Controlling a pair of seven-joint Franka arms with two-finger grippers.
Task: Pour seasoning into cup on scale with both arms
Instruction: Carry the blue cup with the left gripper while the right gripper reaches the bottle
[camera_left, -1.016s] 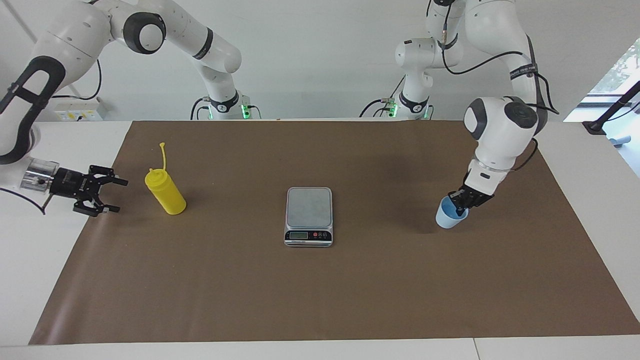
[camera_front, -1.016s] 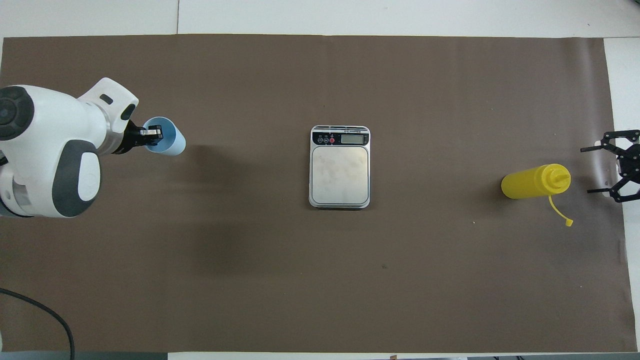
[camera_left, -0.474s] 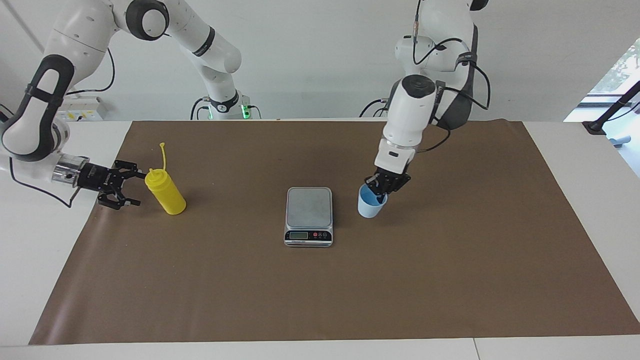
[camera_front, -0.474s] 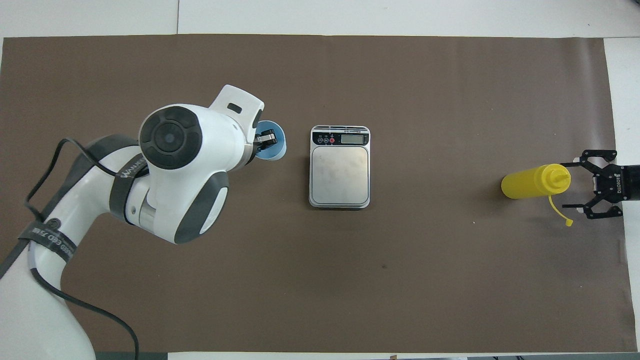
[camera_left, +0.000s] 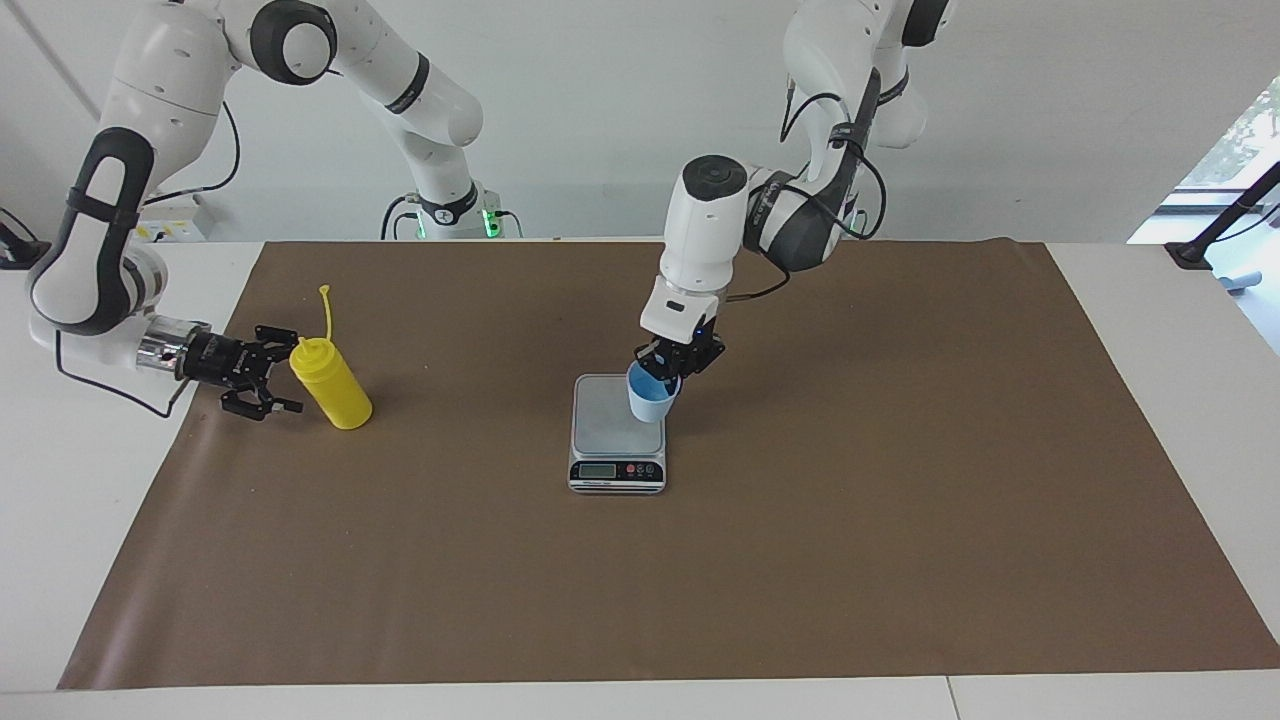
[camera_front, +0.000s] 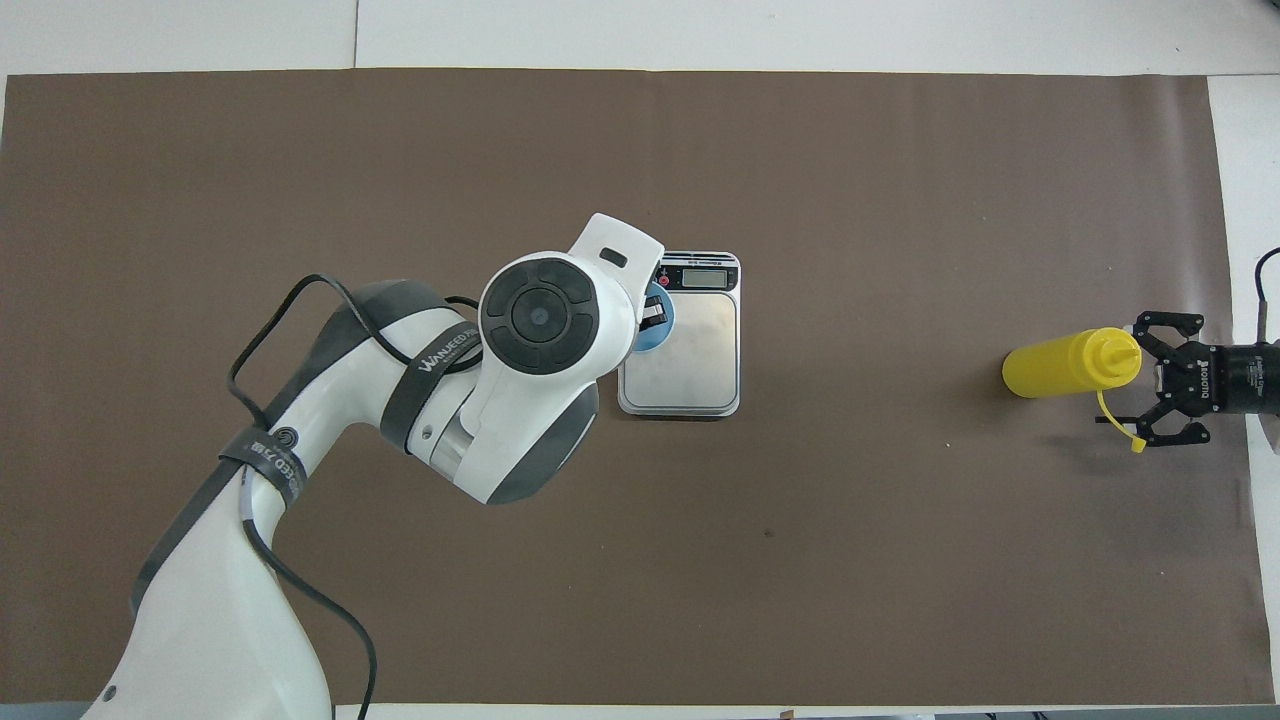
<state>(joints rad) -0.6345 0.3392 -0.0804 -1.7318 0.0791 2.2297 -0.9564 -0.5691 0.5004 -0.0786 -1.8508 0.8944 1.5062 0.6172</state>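
Cup held over the scale – bottle waiting at the side.

Left gripper (camera_left: 668, 372) pinched tight on the rim of the blue cup (camera_left: 648, 396), holding it a little tilted over the edge of the scale (camera_left: 617, 432) toward the left arm's end; cannot tell whether touching the metal top or just above. Right gripper (camera_left: 272, 382) spread wide, low over the brown mat (camera_left: 800, 550), tips just beside the yellow bottle (camera_left: 332, 384) – not gripping it. Bottle upright on the mat toward the right arm's end, well apart from the scale, thin cap strap (camera_left: 325, 310) sticking up.
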